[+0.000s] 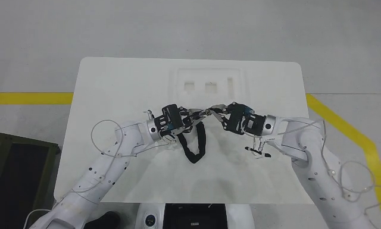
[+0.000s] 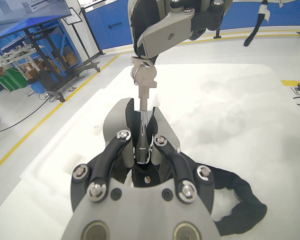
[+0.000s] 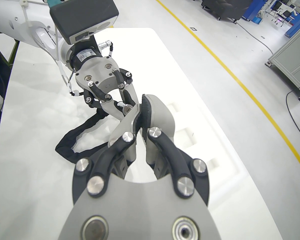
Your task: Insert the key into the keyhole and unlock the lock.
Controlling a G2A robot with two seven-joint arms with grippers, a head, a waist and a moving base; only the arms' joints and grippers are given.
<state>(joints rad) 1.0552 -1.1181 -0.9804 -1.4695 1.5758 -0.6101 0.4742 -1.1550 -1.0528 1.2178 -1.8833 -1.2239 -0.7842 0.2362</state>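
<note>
A chrome lock cylinder (image 2: pixel 143 136) with a black fabric-covered cable loop (image 1: pixel 194 147) is held above the table, and my left gripper (image 2: pixel 142 107) is shut on it. A silver key (image 2: pixel 144 78) on a small ring has its blade in the cylinder's end. My right gripper (image 2: pixel 143 56) is shut on the top of the key's head. In the right wrist view the right gripper (image 3: pixel 139 112) is close to the cylinder's face (image 3: pixel 127 108), and the cable (image 3: pixel 72 141) droops to the table. In the top view the left gripper (image 1: pixel 191 116) and right gripper (image 1: pixel 215 110) meet tip to tip mid-table.
A white foam tray (image 1: pixel 178 80) with rectangular recesses lies on the far half of the white table (image 1: pixel 113 92), just beyond the grippers. Yellow floor tape (image 1: pixel 36 98) runs past both sides of the table.
</note>
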